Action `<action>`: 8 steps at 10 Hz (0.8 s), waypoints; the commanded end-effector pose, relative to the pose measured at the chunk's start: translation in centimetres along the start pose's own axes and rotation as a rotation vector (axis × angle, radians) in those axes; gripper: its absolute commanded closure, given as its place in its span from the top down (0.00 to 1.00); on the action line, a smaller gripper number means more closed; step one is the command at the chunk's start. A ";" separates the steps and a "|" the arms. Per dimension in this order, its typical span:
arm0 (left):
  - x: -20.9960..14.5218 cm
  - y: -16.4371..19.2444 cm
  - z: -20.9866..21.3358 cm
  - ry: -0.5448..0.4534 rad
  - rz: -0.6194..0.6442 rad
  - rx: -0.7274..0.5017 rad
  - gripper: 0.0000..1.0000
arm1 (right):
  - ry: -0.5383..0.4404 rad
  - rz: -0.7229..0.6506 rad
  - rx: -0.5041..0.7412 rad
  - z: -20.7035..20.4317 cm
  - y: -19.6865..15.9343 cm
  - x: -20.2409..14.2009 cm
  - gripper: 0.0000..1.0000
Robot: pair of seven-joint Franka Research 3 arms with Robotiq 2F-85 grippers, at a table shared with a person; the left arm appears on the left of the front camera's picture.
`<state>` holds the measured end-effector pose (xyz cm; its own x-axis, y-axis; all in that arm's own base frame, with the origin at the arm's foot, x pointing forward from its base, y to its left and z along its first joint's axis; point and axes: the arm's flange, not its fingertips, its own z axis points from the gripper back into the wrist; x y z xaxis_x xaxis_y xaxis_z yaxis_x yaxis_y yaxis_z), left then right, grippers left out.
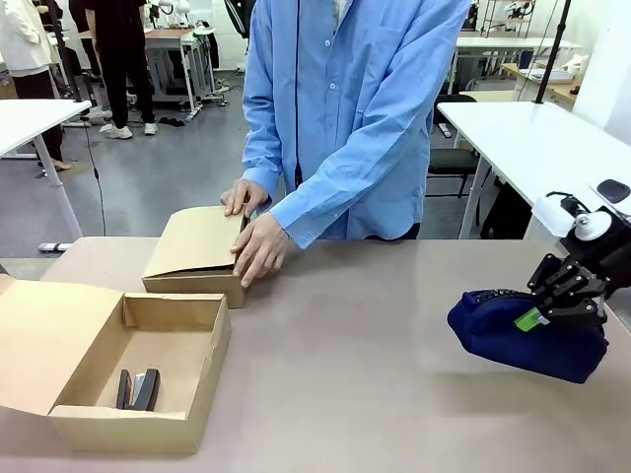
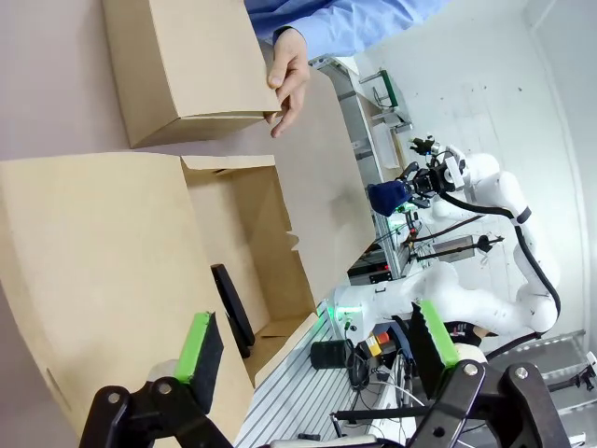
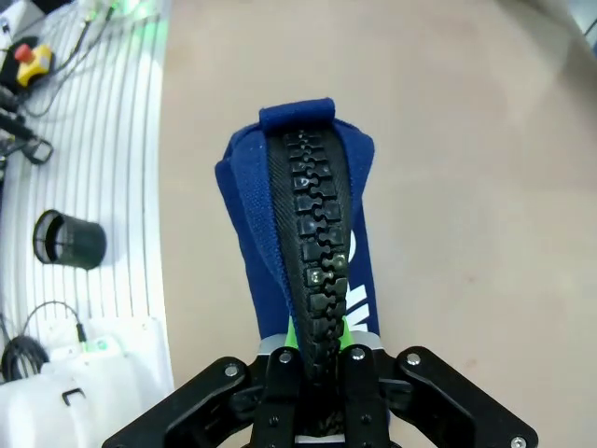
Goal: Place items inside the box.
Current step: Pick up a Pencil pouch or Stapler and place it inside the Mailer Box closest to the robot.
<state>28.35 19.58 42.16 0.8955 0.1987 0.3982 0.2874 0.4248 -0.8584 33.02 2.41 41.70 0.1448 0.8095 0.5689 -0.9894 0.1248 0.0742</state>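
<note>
Front view first: your right gripper (image 1: pixel 533 317) is over at the right side of the table (image 1: pixel 355 384), clamped on the navy zip pencil case (image 1: pixel 523 340). You can see a bit of green pad pressed against the fabric near the top. Whether the case's bottom is touching the tabletop or hanging just above it, I honestly can't tell from this angle.

The right wrist view backs that up. The fingers are pinched tight on the case right at the zipper, and the case runs straight away from the camera with bare table behind it.

The open box (image 1: pixel 138 431) is at the near left corner, well apart from the case. The black stapler (image 1: pixel 143 389) is lying on its floor near the front wall.

Behind it there's a second, closed box (image 1: pixel 192 246), and the person in the blue shirt has both hands on it, one hand (image 1: pixel 258 250) on its right edge and the other hand (image 1: pixel 243 197) at the back.

Your left gripper (image 2: pixel 312 350) is spread wide with nothing between the green pads. Its wrist view looks past them at the open box and the stapler inside.
</note>
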 end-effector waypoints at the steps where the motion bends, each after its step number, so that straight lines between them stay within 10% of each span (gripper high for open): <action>1: 0.1 -0.2 0.0 -0.019 -0.021 -0.022 1.00 | -0.090 -0.063 0.103 -0.6 -1.1 1.7 0.09; 3: 0.1 -0.2 0.0 -0.019 -0.021 -0.022 1.00 | -0.365 -0.342 0.252 -1.8 -2.2 7.3 0.09; 5: 0.1 -0.2 0.0 -0.019 -0.021 -0.022 1.00 | -0.379 -0.740 0.347 -5.3 -1.7 11.9 0.09; 8: 0.1 -0.2 0.0 -0.019 -0.021 -0.022 1.00 | -0.235 -0.534 0.448 -8.5 4.3 16.2 0.09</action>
<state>28.36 19.58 42.13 0.8954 0.1980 0.3988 0.2882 0.4249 -0.8581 32.99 20.77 43.39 0.7058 0.5218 0.4791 -0.6540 0.2201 0.7238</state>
